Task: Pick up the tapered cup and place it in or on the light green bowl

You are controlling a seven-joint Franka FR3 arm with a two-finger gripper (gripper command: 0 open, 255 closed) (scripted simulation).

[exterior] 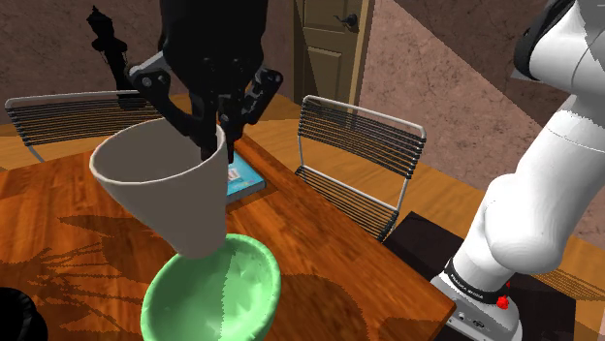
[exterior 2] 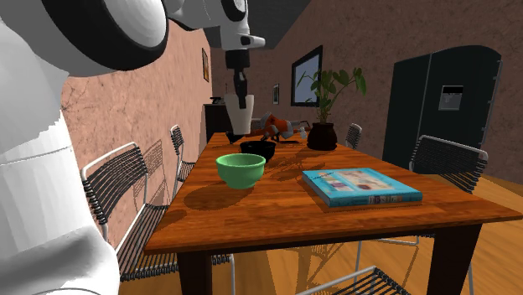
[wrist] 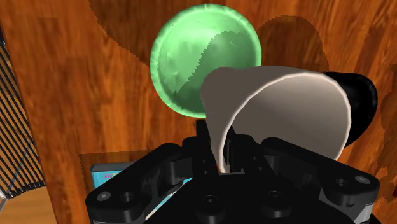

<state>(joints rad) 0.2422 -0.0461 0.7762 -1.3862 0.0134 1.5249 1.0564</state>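
Note:
My black gripper point(exterior: 215, 145) is shut on the rim wall of a beige tapered cup point(exterior: 165, 189), which hangs in the air, tilted, with its mouth facing up and towards the shoulder view's left. The cup's narrow base is just above the light green bowl point(exterior: 213, 291) on the wooden table. In the wrist view the fingers clasp the cup point(wrist: 286, 108) at its rim, and the green bowl point(wrist: 203, 57) lies beyond and partly behind it. The second exterior view shows the cup point(exterior 2: 240, 113) held high above the table, behind the green bowl point(exterior 2: 240, 168).
A blue book point(exterior: 242, 174) lies on the table behind the gripper. A black bowl point(exterior 2: 257, 149) stands just past the green one, with a potted plant point(exterior 2: 323, 126) further along. Wire chairs point(exterior: 359, 145) line the table's edges. A dark fridge point(exterior 2: 444, 92) stands by the wall.

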